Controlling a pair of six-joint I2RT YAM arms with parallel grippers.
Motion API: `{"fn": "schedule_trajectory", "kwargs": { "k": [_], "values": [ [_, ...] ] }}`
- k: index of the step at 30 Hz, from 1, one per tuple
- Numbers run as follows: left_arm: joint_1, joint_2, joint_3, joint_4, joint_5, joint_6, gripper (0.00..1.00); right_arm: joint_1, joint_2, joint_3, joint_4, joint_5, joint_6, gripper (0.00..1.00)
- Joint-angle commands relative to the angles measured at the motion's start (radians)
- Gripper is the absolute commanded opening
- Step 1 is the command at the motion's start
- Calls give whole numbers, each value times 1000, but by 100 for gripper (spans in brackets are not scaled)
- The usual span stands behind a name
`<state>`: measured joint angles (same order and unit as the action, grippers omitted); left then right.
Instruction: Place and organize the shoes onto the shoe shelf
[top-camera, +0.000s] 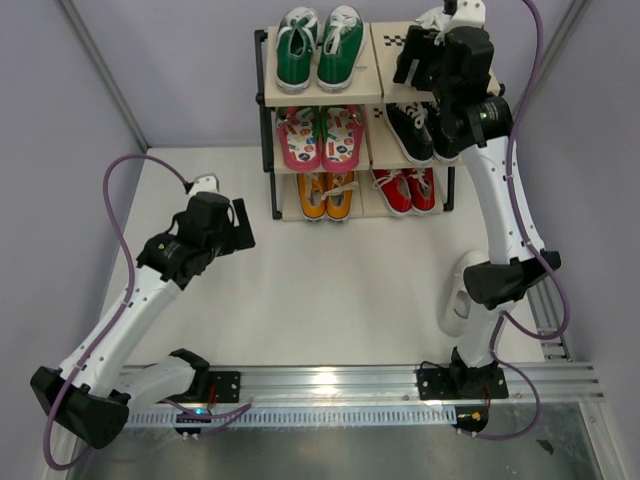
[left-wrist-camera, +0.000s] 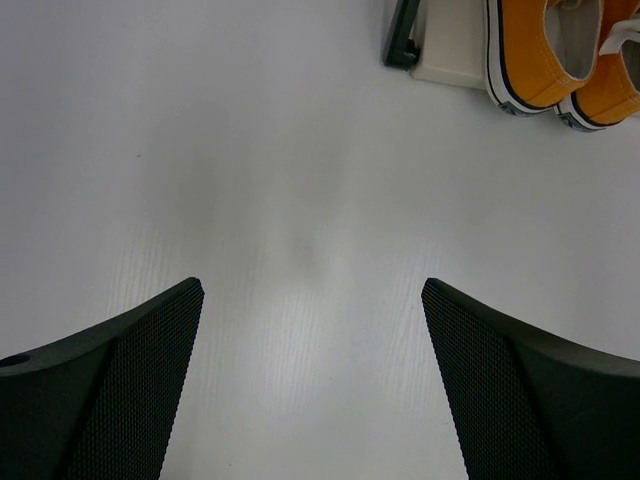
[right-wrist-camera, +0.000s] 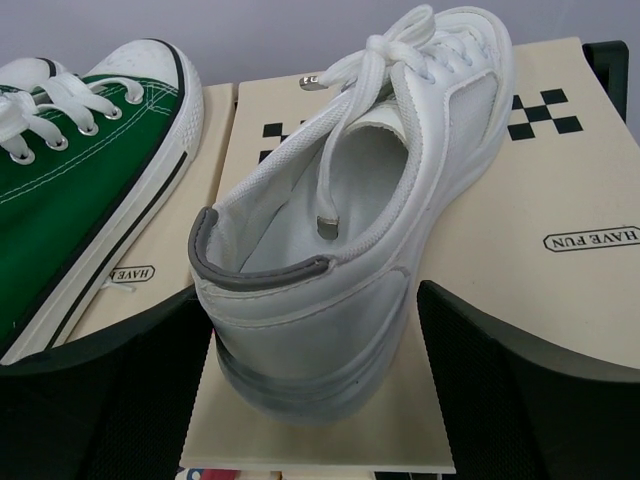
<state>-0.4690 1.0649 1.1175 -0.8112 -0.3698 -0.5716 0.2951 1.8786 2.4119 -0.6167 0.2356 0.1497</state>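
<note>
Where the white table (top-camera: 330, 290) meets pale lilac walls (top-camera: 180, 70), the shelf (top-camera: 262, 100) stands at the far side. The left gripper (left-wrist-camera: 312, 285) hangs spread wide above the table, holding nothing. The right gripper (right-wrist-camera: 312, 290) straddles the heel of a white sneaker (right-wrist-camera: 380, 200) on the shelf's top tier, right half; whether it squeezes, I cannot tell. The toe points far, with the long axis slanted across the board.

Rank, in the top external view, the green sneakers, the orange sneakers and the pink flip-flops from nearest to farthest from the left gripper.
1. Orange sneakers: bottom tier, left side of the shoe shelf, nearest the left gripper.
2. Pink flip-flops: middle tier, directly above them.
3. Green sneakers: top tier, farthest.
</note>
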Motion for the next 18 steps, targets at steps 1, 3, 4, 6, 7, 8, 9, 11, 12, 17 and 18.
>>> {"fn": "schedule_trajectory", "kwargs": {
  "k": [1,3,4,6,7,8,9,11,12,17,18],
  "values": [
    [1,3,-7,35,-24,16,94,1,19,-2,34,-28,-28,82],
    [1,3,-7,35,-32,22,94,3,20,-5,34,-36,-35,77],
    [1,3,-7,35,-34,26,94,3,19,-5,34,-42,-41,71],
    [1,1,-5,33,-38,30,94,3,16,-8,34,-53,-53,68],
    [1,1,-5,33,-38,30,94,3,8,-10,35,-74,-59,64],
    [1,1,-4,35,-38,32,94,3,4,-14,37,-90,-64,63],
    [1,0,-4,35,-37,32,95,3,-2,-23,41,-108,-73,62],
    [1,3,-5,37,-37,30,95,3,-32,-40,52,-159,-76,61],
    [1,1,-5,37,-35,30,95,3,-41,-59,64,-177,-79,61],
    [1,1,-8,35,-34,26,95,3,-87,-102,72,-260,-117,61],
    [1,0,-8,35,-32,26,95,3,-91,-112,78,-262,-124,61]
  ]
}}
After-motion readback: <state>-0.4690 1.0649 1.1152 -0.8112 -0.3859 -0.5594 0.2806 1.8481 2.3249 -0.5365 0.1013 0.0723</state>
